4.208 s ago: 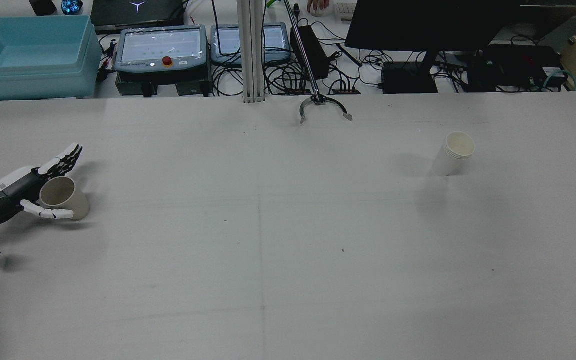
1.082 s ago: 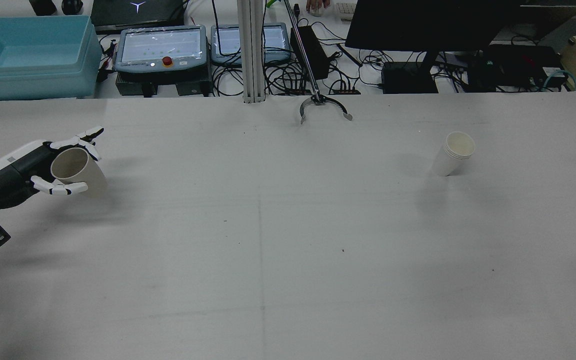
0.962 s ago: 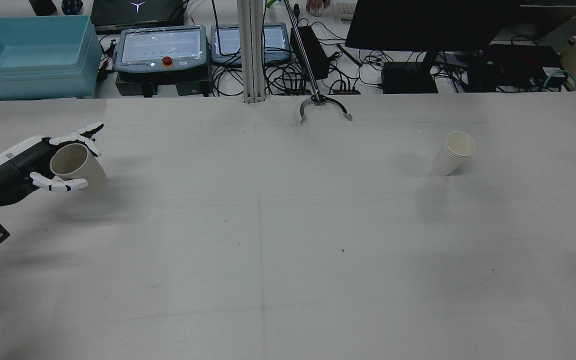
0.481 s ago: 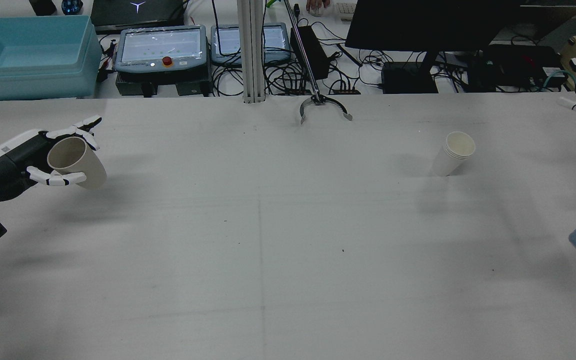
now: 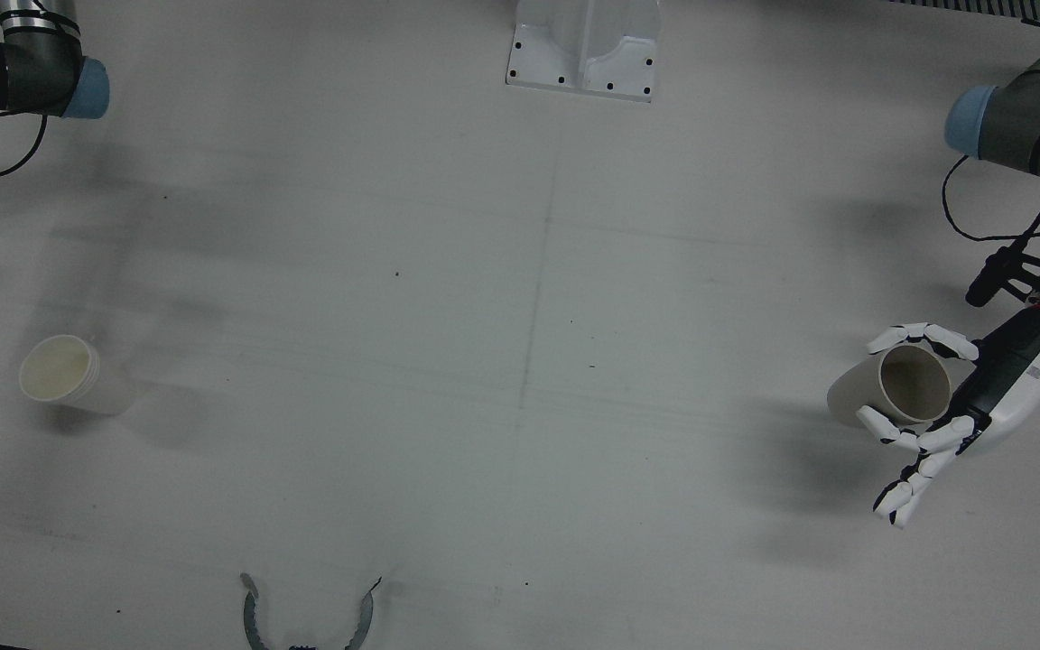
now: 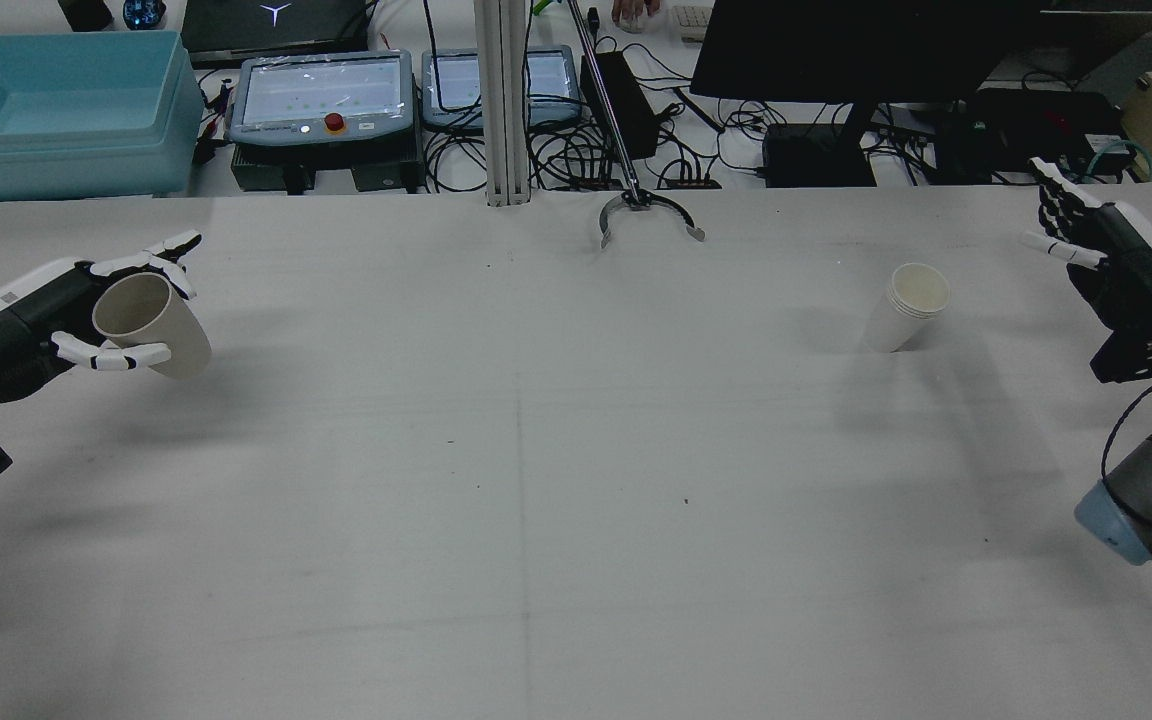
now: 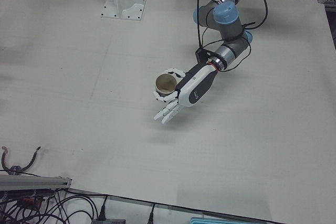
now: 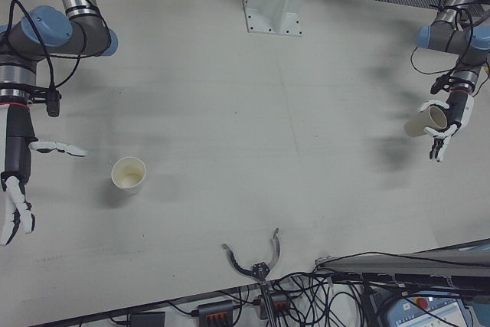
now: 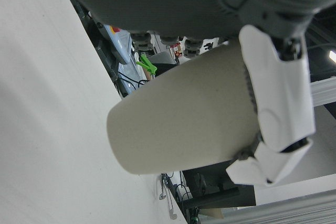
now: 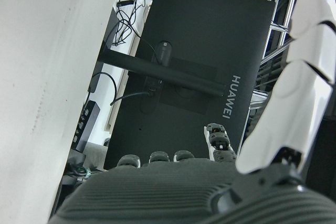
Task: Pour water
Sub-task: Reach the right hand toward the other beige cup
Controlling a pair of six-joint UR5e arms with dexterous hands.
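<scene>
A beige paper cup is off the table and tilted, mouth toward the arm, with my left hand shut around it at the table's left side. The front view shows the same cup in that hand, and it fills the left hand view. A stack of white paper cups stands upright on the right half. My right hand hovers open to the right of the stack, well apart from it, fingers spread. The right-front view shows this hand beside the stack.
A metal grabber claw lies at the far middle edge. Beyond the table are a blue bin, teach pendants, a camera post and a dark monitor. An arm pedestal sits at the near edge.
My left hand closed on the beige cup, lifted it off the table and carried it farther away. My right hand has come into view at the right edge, moving inward.
</scene>
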